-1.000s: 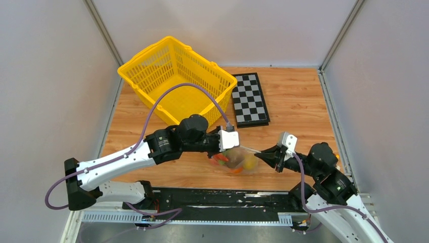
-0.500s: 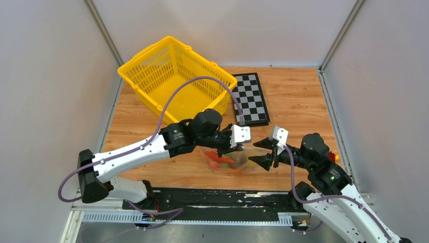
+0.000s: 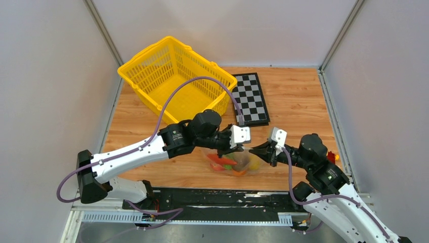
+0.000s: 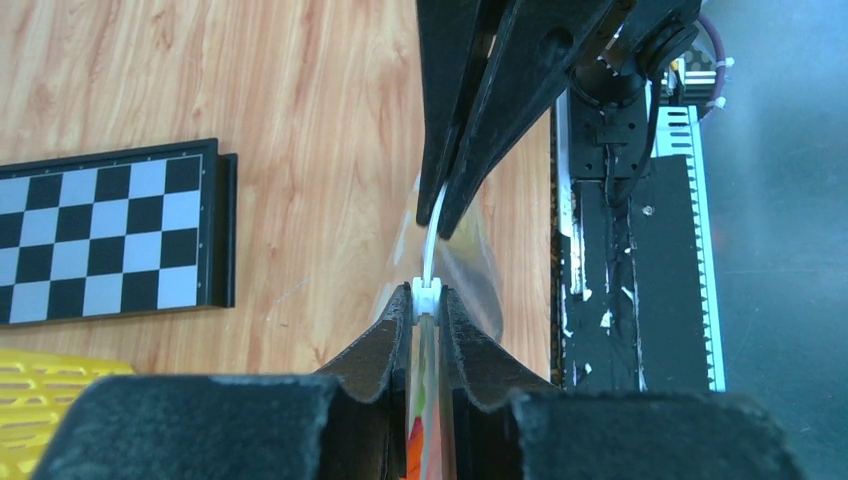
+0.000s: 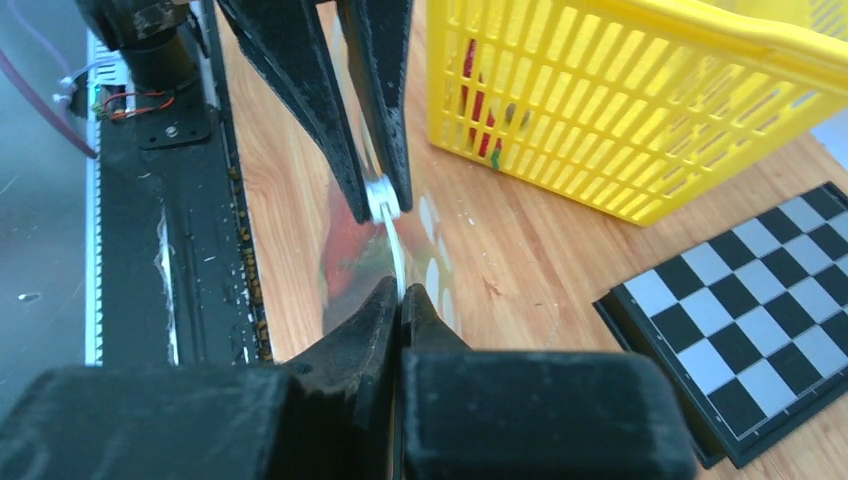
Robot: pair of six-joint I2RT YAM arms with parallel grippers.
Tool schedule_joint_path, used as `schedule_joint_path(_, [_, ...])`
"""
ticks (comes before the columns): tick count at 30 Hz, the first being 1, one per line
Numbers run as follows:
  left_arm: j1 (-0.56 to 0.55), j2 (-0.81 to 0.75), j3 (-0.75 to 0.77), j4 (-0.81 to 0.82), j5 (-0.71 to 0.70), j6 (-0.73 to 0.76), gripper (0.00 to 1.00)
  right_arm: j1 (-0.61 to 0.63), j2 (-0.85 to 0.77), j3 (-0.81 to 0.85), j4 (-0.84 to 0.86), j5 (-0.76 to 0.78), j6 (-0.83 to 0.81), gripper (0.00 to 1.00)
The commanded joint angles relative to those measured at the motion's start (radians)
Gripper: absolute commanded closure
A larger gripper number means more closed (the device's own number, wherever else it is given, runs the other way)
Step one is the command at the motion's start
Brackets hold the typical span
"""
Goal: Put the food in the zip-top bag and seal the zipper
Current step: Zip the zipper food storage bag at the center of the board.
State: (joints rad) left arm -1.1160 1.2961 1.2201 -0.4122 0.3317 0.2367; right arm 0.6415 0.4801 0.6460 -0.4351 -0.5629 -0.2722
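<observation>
Your left gripper (image 4: 427,303) is clamped on the zipper (image 4: 431,250) at what looks like a small white slider. Your right gripper (image 4: 441,218) pinches the same thin pale strip just beyond. The clear, dotted zip-top bag (image 3: 238,163) sags below them near the wooden table's (image 3: 298,101) front edge, with glossy toy food (image 3: 222,161) inside. Hold the strip taut and straight, and slide evenly along it

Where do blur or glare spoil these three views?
Top external: evenly lit, sharp, soft shadows only. Left wrist: its own jaws at the bottom edge are out of focus; the black-and-white chequered board is crisp; the clear plastic zip-top bag shows pale sheen. Right wrist: near jaws blurred, yellow mesh basket sharp.
</observation>
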Motion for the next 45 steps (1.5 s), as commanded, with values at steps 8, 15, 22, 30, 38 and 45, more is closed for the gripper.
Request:
schedule_joint_path(8, [0.031,-0.182,-0.121,-0.031,-0.175,0.007,0.94,0.001,-0.123,-0.062,0.059,0.345,0.092,1.0])
schedule_joint_path(15, [0.052,-0.226,-0.153,-0.022,-0.197,-0.002,0.95,0.001,-0.117,-0.049,0.058,0.188,0.046,0.98])
schedule_joint_path(22, [0.053,-0.161,-0.099,-0.006,-0.124,-0.014,0.96,0.002,-0.001,0.04,0.026,-0.035,-0.008,0.52])
schedule_joint_path(30, [0.053,-0.151,-0.089,0.005,-0.077,-0.031,0.96,0.003,0.147,0.144,-0.053,-0.054,-0.174,0.37])
schedule_joint_path(38, [0.051,-0.165,-0.09,0.005,-0.079,-0.033,0.96,0.013,0.239,0.2,-0.049,-0.113,-0.21,0.34])
schedule_joint_path(45, [0.052,-0.167,-0.091,0.02,-0.079,-0.039,0.96,0.014,0.23,0.249,-0.083,-0.091,-0.261,0.34])
